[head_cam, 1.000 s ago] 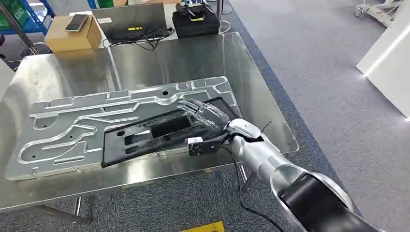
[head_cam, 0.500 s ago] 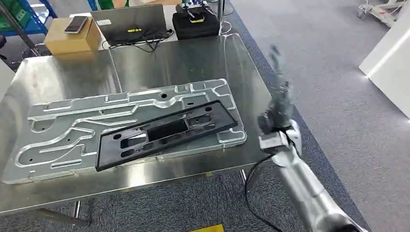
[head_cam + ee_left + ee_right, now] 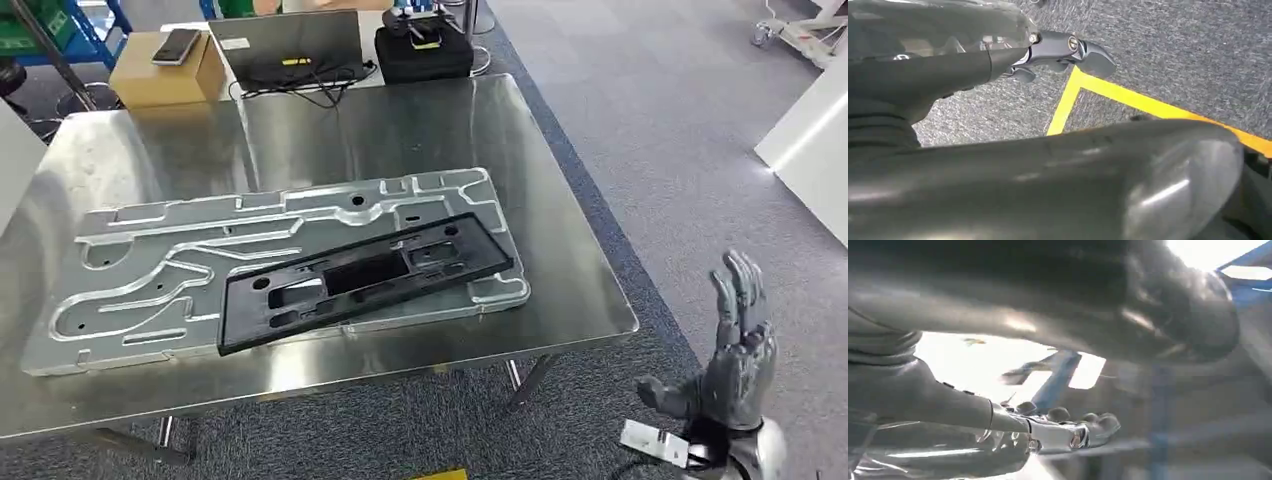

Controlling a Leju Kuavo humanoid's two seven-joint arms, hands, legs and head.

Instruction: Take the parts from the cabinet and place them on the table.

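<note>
Black frame part (image 3: pixel 365 277) is already laid on the machined aluminium plate (image 3: pixel 180 265) — right hand (image 3: pixel 735 350) empty, fingers apart; left hand's (image 3: pixel 1058 50) fingers can't be told — cabinet should be faced squarely next.

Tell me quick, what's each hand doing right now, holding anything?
Left hand: cannot be told; just a small part of it shows above the floor.
Right hand: open, fingers apart and pointing up, holding nothing, off the table's right edge.

The right arm below the right hand (image 3: pixel 738 355) is cut off by the head view's edge; the right wrist view's background is blurred
</note>
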